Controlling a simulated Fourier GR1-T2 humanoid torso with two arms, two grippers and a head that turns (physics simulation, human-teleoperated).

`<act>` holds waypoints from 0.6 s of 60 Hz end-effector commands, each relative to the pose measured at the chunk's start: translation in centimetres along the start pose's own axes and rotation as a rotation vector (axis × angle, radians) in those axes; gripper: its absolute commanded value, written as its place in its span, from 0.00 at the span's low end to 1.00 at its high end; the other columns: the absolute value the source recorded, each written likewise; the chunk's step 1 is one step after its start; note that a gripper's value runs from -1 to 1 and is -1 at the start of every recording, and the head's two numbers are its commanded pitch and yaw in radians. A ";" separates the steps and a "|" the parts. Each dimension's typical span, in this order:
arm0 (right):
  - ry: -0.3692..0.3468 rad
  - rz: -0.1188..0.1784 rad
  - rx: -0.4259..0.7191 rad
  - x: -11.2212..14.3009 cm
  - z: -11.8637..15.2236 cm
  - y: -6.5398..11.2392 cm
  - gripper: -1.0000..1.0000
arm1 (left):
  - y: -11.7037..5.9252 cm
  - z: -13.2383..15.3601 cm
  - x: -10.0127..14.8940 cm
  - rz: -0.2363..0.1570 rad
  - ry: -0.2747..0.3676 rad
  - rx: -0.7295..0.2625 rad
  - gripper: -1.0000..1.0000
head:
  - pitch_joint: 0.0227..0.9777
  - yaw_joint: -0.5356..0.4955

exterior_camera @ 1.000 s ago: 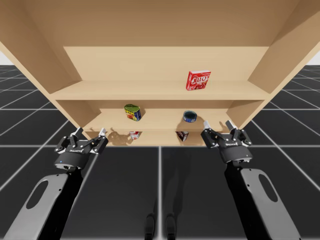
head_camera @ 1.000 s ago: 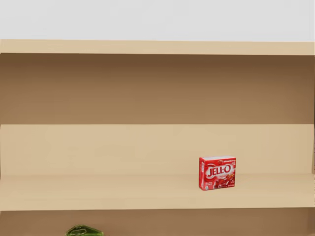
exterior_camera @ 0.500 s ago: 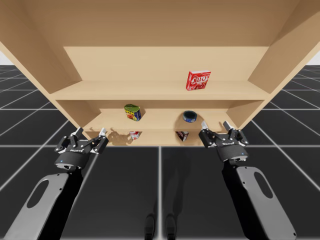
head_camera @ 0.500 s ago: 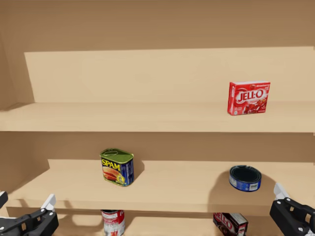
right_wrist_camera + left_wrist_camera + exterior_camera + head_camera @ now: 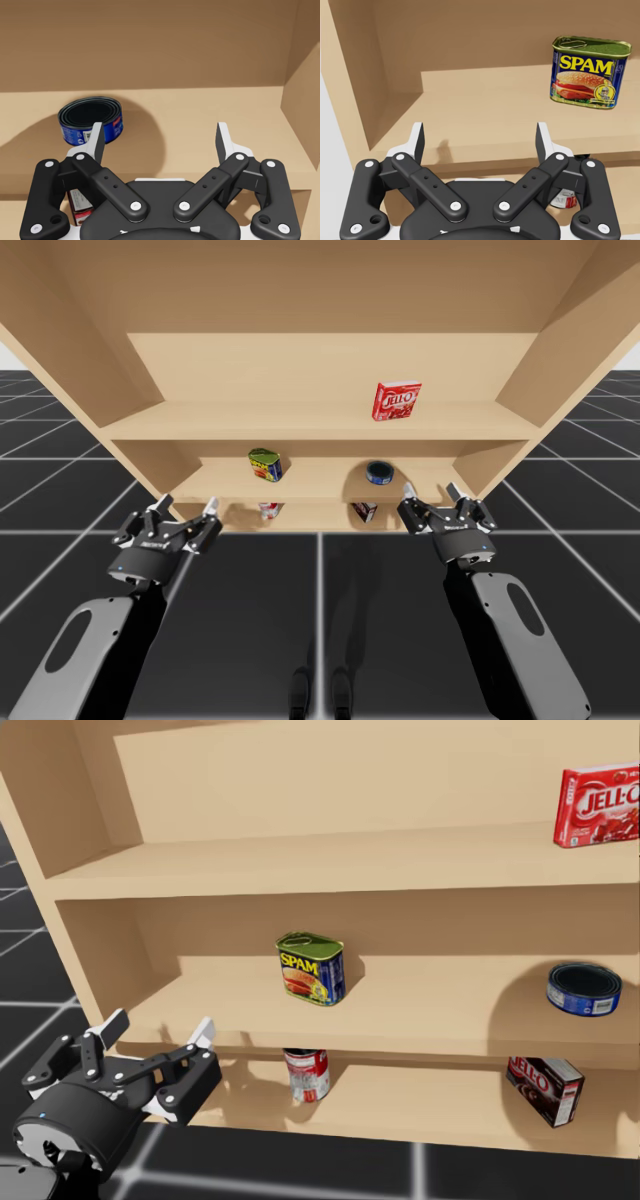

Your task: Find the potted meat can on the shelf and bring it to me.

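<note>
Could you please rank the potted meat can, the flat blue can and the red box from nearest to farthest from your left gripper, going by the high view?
From my left gripper:
1. potted meat can, middle shelf, towards the left.
2. flat blue can, same shelf, further right.
3. red box, shelf above, on the right.

The rectangular green-lidded metal can [image 5: 311,967] stands on the wooden middle shelf [image 5: 430,1012], left of the flat blue round tin [image 5: 584,988] resting there.
</note>
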 end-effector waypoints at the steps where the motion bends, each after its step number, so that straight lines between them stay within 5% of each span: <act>1: -0.007 -0.002 -0.007 0.1 0.1 -0.1 0.00 | -2.1 1.2 2.2 0.024 -0.002 -0.081 0.00 | 0.52 0.71; 15: -0.023 -0.002 -0.010 0.2 0.0 -0.3 0.00 | -5.4 1.0 6.5 0.028 0.014 -0.243 0.00 | 0.50 0.73; 36: -0.027 -0.001 -0.009 0.3 0.0 -0.5 0.00 | -8.4 -4.3 5.3 0.018 0.036 -0.260 0.00 | 0.50 0.72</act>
